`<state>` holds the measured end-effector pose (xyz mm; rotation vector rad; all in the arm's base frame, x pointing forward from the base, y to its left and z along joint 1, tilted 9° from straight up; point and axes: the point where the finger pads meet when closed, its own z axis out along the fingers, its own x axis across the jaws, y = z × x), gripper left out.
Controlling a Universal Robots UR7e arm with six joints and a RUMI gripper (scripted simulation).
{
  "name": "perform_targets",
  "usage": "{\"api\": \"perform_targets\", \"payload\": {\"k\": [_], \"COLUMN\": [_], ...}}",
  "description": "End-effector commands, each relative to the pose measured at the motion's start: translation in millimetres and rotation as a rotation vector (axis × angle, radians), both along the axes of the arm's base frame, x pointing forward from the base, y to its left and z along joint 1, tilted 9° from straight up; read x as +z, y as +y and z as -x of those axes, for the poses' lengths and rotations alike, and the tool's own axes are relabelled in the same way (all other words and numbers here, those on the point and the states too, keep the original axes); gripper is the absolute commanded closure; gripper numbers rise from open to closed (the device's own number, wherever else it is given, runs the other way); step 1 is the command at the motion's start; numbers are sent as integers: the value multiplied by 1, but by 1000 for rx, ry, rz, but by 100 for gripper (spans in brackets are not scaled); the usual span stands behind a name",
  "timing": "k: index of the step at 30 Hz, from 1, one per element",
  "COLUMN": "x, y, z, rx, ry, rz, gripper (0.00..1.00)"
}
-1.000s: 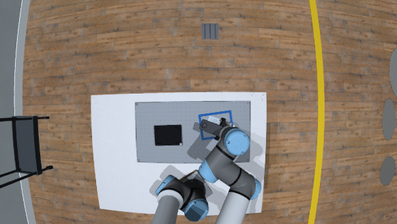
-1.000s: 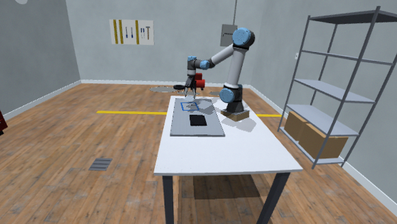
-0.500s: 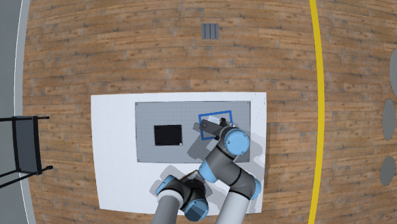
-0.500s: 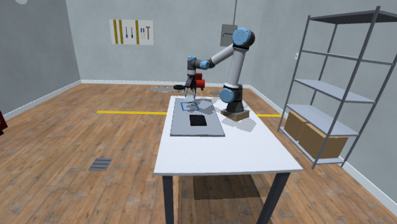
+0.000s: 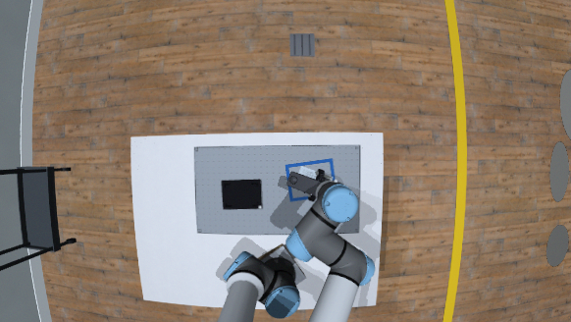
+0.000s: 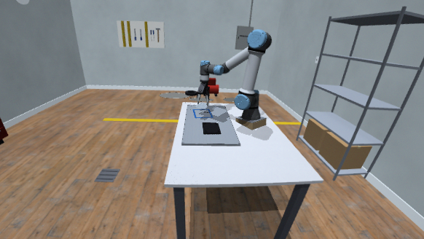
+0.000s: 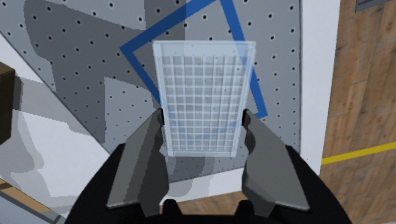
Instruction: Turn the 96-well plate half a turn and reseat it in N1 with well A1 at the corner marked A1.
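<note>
1. No readable writing; the wall poster (image 6: pixel 140 33) shows only tool shapes.
2. Grey arm with blue joints (image 6: pixel 251 62) reaches from its base over the grey perforated board (image 5: pixel 235 157).
3. Dark two-jaw gripper (image 7: pixel 202 125) grasps the clear 96-well plate (image 7: pixel 204 95) by its long sides.
4. Plate held above the blue-outlined nest (image 7: pixel 137 60), skewed to it.

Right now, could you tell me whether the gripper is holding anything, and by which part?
Yes: the gripper is shut on the clear 96-well plate, its two fingers pressing the plate's two long sides near the end closest to the wrist.
</note>
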<state>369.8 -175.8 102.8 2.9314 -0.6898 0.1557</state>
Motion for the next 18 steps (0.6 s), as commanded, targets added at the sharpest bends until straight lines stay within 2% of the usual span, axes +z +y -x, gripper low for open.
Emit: {"api": "perform_targets", "payload": {"k": [1,18], "x": [-2,-12], "y": [-1,-2], "z": [0,-1], "rx": [0,0], "ry": [-1,-1], "rz": [1,1], "gripper": [100,100]}}
